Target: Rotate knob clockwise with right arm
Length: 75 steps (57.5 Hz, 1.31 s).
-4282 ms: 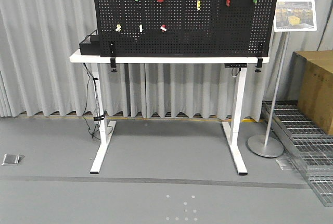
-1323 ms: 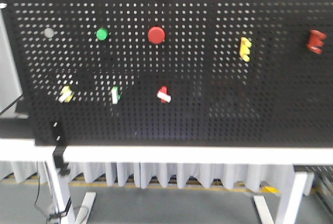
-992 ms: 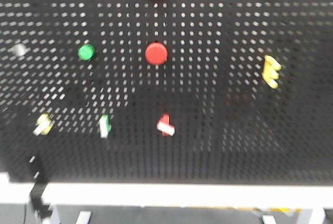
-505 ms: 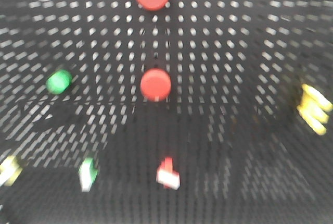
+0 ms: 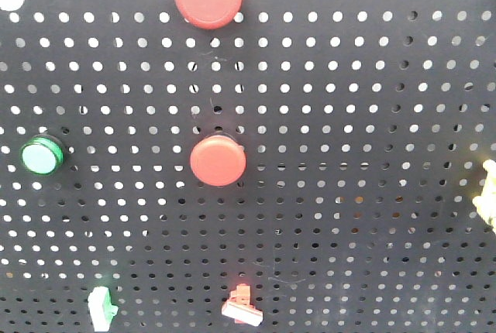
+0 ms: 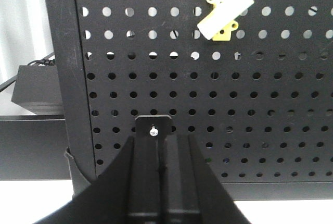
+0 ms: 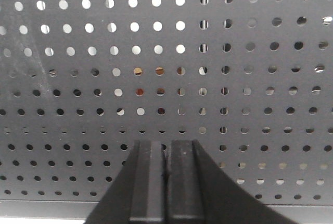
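A black pegboard (image 5: 349, 77) fills the front view. It carries two red round buttons (image 5: 218, 160), a green button (image 5: 42, 155), a red-and-white knob (image 5: 242, 307) at the bottom and a green-and-white knob (image 5: 101, 307) to its left. In the left wrist view my left gripper (image 6: 160, 143) is shut and empty, low before the board, below a yellow mount with a white handle (image 6: 225, 13). In the right wrist view my right gripper (image 7: 165, 143) is shut and empty, facing bare pegboard (image 7: 234, 78) near its bottom edge. No knob shows in that view.
A yellow part (image 5: 489, 193) shows at the front view's right edge. A black box (image 6: 36, 88) sits left of the board on the white tabletop (image 6: 291, 211). A small black bracket with a screw (image 6: 153, 125) is fixed to the board just above my left gripper.
The front view has closed in on the pegboard, from the whole table to a tight view of the red buttons. The knobs now show at the bottom edge of the view.
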Motion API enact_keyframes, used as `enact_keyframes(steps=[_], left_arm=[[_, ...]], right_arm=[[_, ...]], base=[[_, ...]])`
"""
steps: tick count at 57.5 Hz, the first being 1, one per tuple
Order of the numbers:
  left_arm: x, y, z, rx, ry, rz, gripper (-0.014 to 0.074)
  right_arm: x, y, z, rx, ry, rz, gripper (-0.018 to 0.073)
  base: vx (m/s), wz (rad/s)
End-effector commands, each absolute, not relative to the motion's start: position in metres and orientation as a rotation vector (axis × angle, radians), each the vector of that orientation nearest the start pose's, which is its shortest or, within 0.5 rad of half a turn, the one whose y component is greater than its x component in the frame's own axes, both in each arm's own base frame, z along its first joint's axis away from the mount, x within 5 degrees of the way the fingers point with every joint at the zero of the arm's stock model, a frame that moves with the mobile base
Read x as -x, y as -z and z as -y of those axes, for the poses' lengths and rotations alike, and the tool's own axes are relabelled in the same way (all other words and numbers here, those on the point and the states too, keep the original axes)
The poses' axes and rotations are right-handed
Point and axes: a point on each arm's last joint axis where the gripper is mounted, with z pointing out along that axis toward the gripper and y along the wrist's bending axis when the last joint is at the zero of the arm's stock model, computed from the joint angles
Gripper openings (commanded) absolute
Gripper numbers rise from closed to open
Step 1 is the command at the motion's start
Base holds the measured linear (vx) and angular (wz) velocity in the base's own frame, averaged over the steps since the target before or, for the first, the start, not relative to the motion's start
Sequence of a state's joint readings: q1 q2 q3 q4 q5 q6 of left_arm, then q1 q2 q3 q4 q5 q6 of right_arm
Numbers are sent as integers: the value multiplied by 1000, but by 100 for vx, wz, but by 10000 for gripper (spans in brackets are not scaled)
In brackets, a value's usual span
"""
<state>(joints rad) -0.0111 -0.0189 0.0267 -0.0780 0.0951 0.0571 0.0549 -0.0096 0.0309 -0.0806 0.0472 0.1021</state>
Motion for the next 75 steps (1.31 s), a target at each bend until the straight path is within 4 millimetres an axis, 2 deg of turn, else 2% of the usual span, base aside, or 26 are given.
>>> enact_keyframes(steps=[1,19,29,32,38,42,45,46,50,54,61,69,75], left_arm=[[-56,-201,1,12,35,-1503,-6],[-56,-201,1,12,35,-1503,-6],[-56,-201,1,12,35,-1503,-6],[-56,-201,1,12,35,-1503,-6],[-56,-201,1,12,35,-1503,-6],[-56,-201,1,12,35,-1503,-6],[-56,-201,1,12,35,-1503,-6],[-56,-201,1,12,35,-1503,-6],[-56,-201,1,12,35,-1503,-6],[-56,-201,1,12,35,-1503,-6],[-56,-201,1,12,35,-1503,-6],[-56,-201,1,12,35,-1503,-6],[-56,-201,1,12,35,-1503,-6]], right_arm=[[-56,-205,-3,33,-44,-1467,-9],[-56,-206,-3,34,-44,-1461,-9],[-51,-229,-4,22,-80,-1285,-9],[-47,-247,-4,20,-80,-1238,-9],[-31,-304,-2,22,-73,-1123,-9],[-19,-354,-2,39,-35,-1070,-9],[-17,-385,-1,59,11,-1070,-9],[-13,-401,0,64,27,-1049,-9],[-13,-448,2,79,94,-1082,-9],[-19,-482,4,66,112,-1147,-9],[-32,-524,5,32,94,-1250,-9],[-47,-542,0,11,-32,-1379,-8],[-57,-546,-8,124,-66,-1398,-8]], base=[[0,0],[0,0],[0,0],[0,0],[0,0],[0,0],[0,0],[0,0],[0,0],[0,0],[0,0],[0,0],[0,0]])
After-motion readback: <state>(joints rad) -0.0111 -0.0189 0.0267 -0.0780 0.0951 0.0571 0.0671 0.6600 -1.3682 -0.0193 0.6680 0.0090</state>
